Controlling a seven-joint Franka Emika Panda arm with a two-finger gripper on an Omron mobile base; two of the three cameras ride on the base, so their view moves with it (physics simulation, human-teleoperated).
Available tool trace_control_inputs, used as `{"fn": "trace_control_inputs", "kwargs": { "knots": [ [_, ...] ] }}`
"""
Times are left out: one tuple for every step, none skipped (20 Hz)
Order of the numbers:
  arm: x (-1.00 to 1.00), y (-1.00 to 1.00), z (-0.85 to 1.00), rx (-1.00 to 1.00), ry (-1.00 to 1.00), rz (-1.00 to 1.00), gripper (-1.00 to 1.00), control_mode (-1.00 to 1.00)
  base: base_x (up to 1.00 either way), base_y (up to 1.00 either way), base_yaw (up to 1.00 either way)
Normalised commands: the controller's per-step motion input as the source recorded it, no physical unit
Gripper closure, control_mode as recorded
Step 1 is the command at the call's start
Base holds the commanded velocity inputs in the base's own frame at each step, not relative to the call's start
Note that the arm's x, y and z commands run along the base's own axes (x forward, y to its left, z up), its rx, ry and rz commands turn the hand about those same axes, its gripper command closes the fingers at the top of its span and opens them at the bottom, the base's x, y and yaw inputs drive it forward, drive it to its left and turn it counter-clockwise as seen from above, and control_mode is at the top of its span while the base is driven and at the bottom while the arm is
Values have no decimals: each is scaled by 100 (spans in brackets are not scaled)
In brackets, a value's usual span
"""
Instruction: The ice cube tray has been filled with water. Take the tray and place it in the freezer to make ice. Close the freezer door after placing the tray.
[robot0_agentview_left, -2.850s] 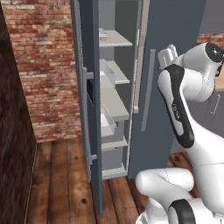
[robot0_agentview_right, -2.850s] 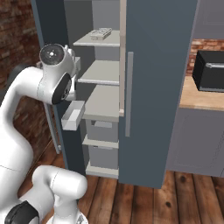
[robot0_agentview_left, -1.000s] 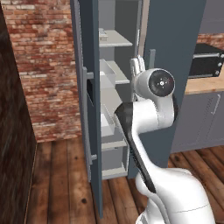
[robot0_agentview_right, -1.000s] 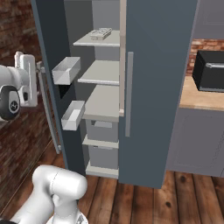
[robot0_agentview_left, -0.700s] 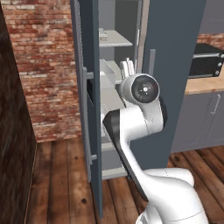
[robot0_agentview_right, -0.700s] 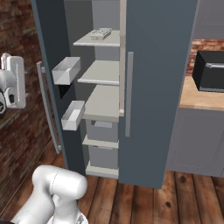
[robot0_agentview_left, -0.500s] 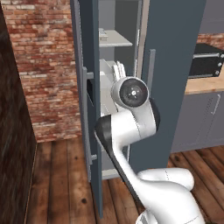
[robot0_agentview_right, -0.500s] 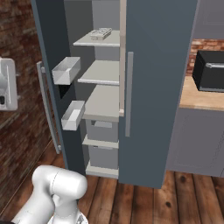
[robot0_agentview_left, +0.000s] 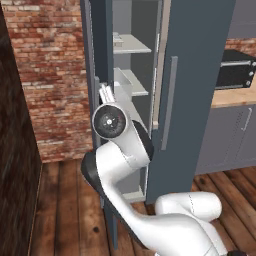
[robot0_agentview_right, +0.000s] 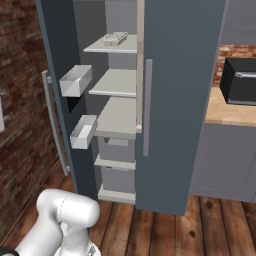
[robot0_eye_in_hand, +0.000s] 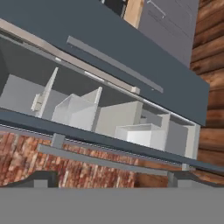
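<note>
Gripper (robot0_eye_in_hand: 107, 181) wide open, nothing between the tips, holding nothing. In the hand view it hangs outside the freezer door (robot0_eye_in_hand: 87, 131), pointing at the door's long grey handle (robot0_eye_in_hand: 103, 161) with brick wall (robot0_eye_in_hand: 65, 170) beyond. Freezer door (robot0_agentview_right: 60, 90) stands open, two white door bins (robot0_agentview_right: 76, 80) on its inner face. Ice cube tray (robot0_agentview_right: 114, 38) lies flat on the top shelf (robot0_agentview_right: 107, 47) inside the freezer (robot0_agentview_right: 120, 115), well apart from the gripper. Left base view: arm's wrist joint (robot0_agentview_left: 110, 120) sits at the door's edge, in front of the open compartment. Other fridge door (robot0_agentview_right: 180, 100) closed. Dark oven (robot0_agentview_right: 240, 80) on the counter to the right
</note>
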Motion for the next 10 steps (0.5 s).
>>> {"fn": "trace_control_inputs", "kwargs": {
  "knots": [
    [14,42,-27,-9,13,0,-100,-100,0,0,0],
    [19,40,-29,-9,12,0,-100,-100,0,0,0],
    [21,36,-28,-9,11,0,-100,-100,0,0,0],
    [24,36,-28,-9,6,0,-100,-100,0,0,0],
    [26,36,-27,-9,2,0,-100,-100,0,0,0],
    [33,37,-25,-7,0,0,-100,-100,0,0,0],
    [34,34,-26,-7,0,0,-100,-100,0,0,0],
    [37,31,-26,-6,0,0,-100,-100,0,0,0],
    [38,29,-28,-6,0,0,-100,-100,0,0,0],
    [39,29,-29,-6,0,0,-100,-100,0,0,0]
  ]
}}
